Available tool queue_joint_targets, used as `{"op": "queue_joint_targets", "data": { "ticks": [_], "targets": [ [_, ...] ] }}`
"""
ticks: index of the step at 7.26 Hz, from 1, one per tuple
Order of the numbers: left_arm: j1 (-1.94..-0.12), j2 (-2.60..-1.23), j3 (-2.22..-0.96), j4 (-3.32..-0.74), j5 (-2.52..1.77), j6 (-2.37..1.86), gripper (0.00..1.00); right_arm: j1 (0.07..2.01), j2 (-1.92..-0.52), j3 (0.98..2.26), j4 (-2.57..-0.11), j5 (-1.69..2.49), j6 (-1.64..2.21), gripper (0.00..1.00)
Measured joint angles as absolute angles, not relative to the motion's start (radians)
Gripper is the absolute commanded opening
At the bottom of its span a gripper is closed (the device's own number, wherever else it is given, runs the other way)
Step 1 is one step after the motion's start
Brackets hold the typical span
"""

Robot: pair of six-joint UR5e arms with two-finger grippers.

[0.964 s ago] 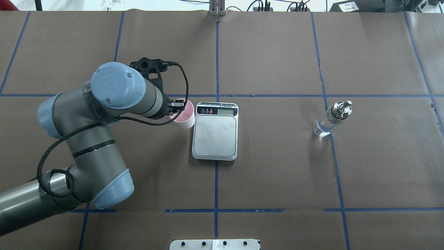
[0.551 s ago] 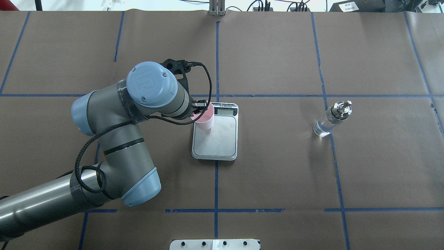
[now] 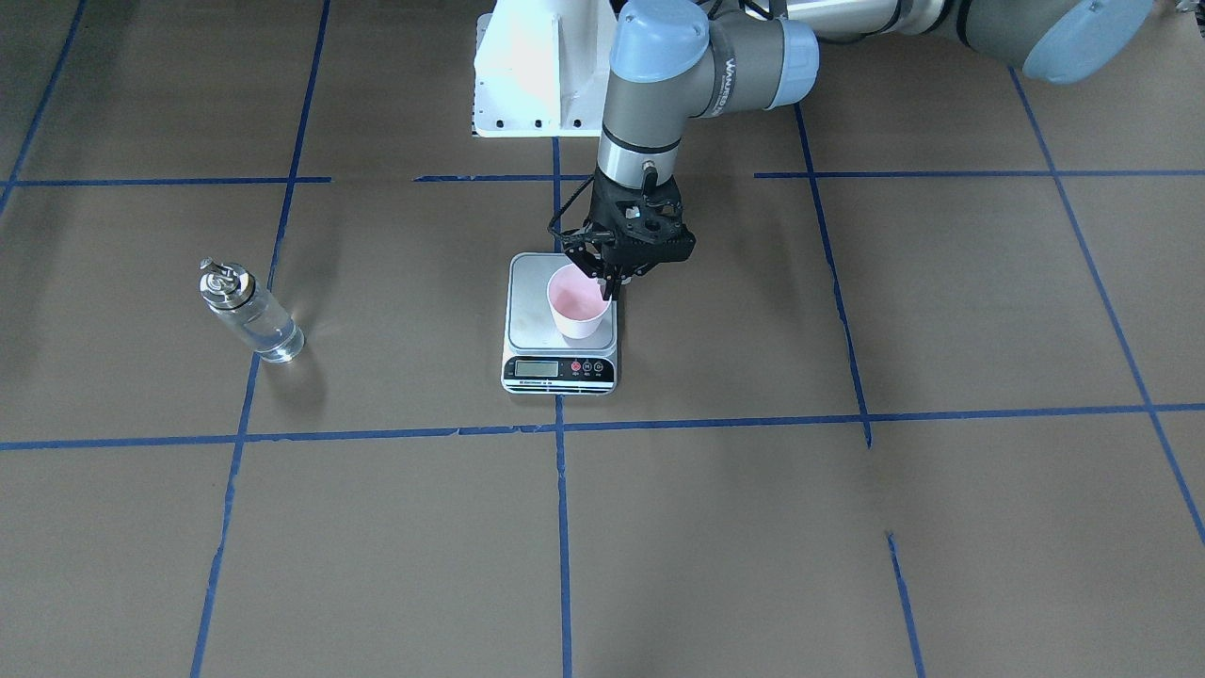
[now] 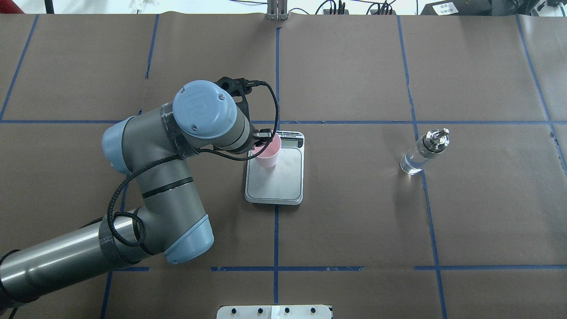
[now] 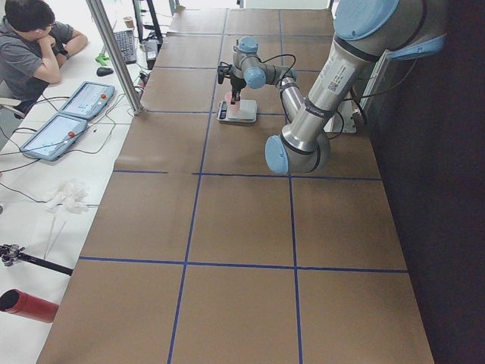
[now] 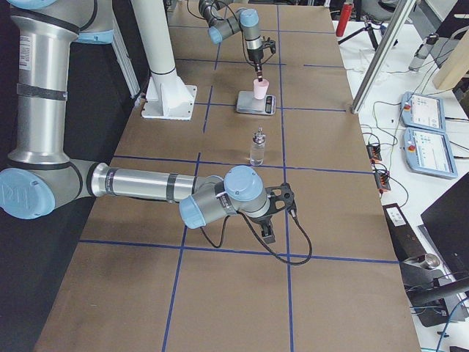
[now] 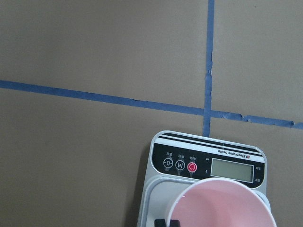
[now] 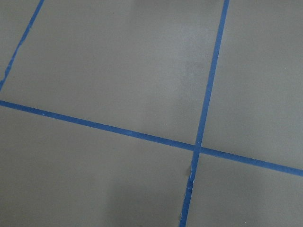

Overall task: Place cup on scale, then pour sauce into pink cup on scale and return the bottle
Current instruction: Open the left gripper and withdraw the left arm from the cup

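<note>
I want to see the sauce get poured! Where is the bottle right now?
In the overhead view the bottle stands upright on the right side of the table, far to the right of the scale, by a blue tape line.

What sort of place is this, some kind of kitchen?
Most likely a robotics lab, not a kitchen. The table is covered in brown paper gridded with blue tape, a robot arm holds a cup at a scale, and a person sits by control tablets.
</note>
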State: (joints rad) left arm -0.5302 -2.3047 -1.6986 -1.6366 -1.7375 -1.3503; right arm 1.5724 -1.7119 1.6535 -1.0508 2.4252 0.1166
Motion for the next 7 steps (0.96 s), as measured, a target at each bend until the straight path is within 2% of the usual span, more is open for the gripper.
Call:
{"op": "queue_joint_targets", "data": {
  "ticks": [1,2,3,5,7],
  "targets": [
    [-0.529,-2.305,-1.699,-1.638,-1.738,-1.347,0.62,1.572,-1.712,1.653,-1.051,2.425,0.117,1.00],
    [-0.529,-2.305,-1.701,-1.638,-1.738,-1.343,0.84,1.572,-1.712,1.652,-1.051,2.425,0.117,1.00],
    [-0.529,-2.304,-1.708,-1.637,-1.738,-1.332,1.00,1.572,-1.712,1.652,-1.051,2.425,0.118,1.00],
    [-0.551,-2.280,-1.775,-1.610,-1.744,-1.220,1.00,1.572,-1.712,1.652,-1.052,2.427,0.125,1.00],
    [-0.666,-2.161,-1.923,-1.562,-1.837,-0.963,1.00,1.570,-1.710,1.667,-1.051,2.431,0.183,1.00]
  ]
}}
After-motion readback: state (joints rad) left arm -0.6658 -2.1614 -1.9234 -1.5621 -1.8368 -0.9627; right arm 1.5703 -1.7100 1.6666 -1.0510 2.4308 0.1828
